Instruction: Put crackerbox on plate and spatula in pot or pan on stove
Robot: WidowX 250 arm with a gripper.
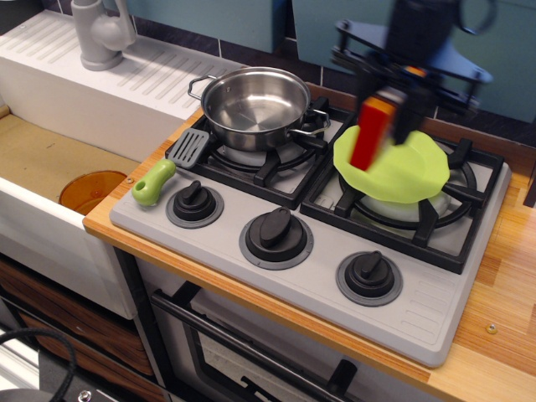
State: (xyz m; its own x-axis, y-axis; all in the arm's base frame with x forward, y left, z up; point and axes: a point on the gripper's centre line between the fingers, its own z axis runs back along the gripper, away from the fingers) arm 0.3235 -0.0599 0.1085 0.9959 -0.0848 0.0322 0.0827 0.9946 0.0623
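over the grey stove (276, 276), the gripper (387, 92) clamps the crackerbox (369, 132) above the plate (402, 172).
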